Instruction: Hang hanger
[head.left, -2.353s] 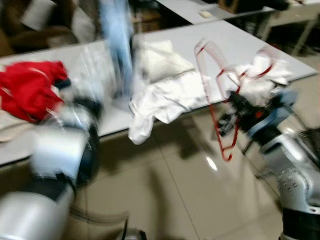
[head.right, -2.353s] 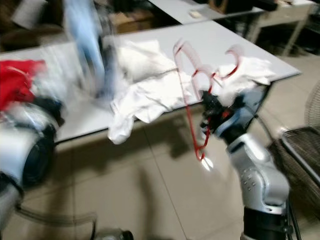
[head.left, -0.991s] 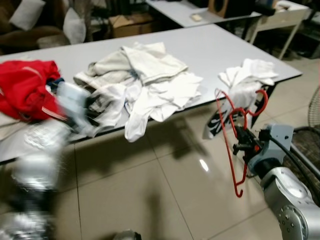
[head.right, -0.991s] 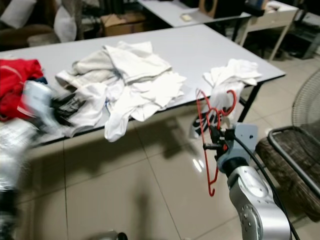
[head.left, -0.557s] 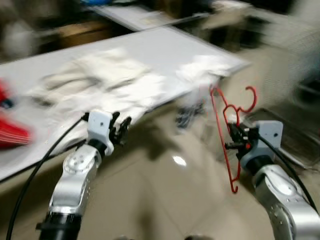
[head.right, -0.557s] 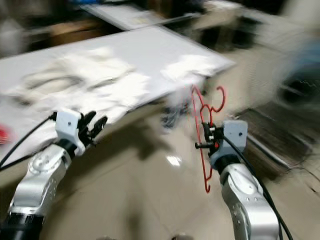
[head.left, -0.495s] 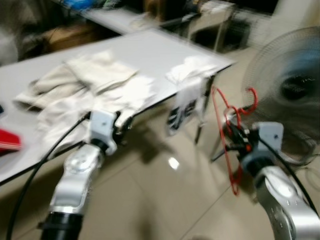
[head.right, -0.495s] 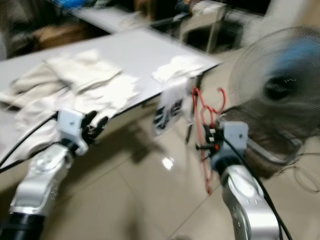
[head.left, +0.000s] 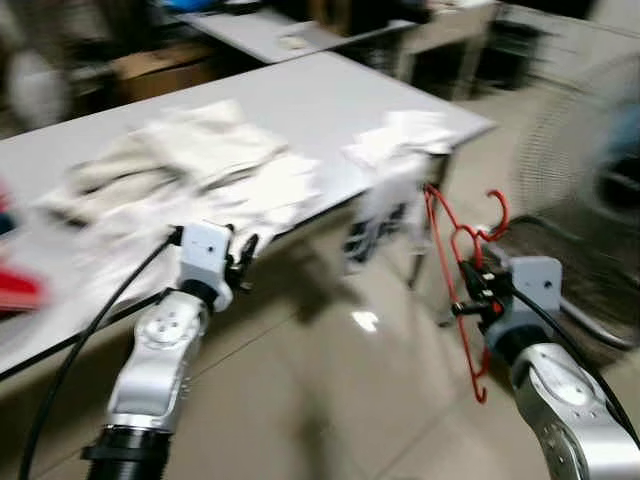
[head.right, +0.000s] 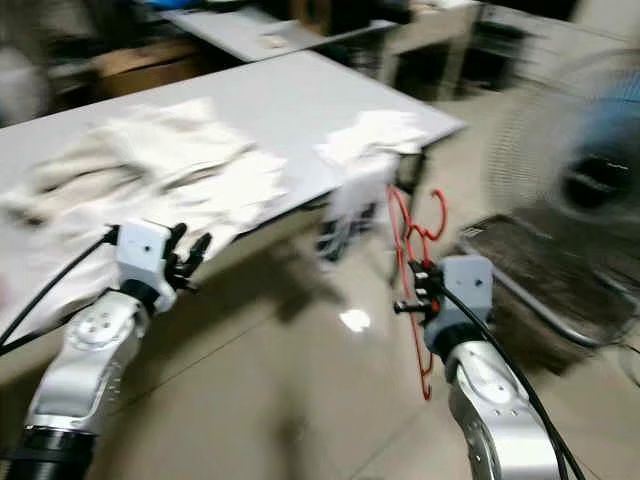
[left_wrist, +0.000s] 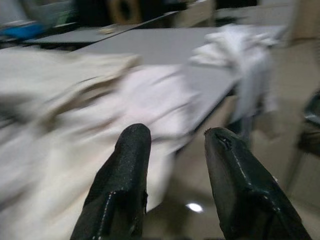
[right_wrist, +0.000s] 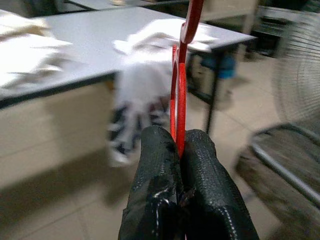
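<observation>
The red hanger (head.left: 462, 262) is a thin, glossy plastic one, held upright in the air over the tiled floor, just off the table's corner. Its hook (head.left: 497, 212) is at the top and curls toward the robot's right, and the body runs downward to a small hooked end near the floor side. The right hand (right_wrist: 181, 150) pinches its narrow bar between closed black fingers.

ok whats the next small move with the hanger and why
Probably keep turning and walking with the grip unchanged: the right gripper is shut on the red hanger, which dangles over bare floor, and the blurred head views show no rail, just a table and a fan.
</observation>
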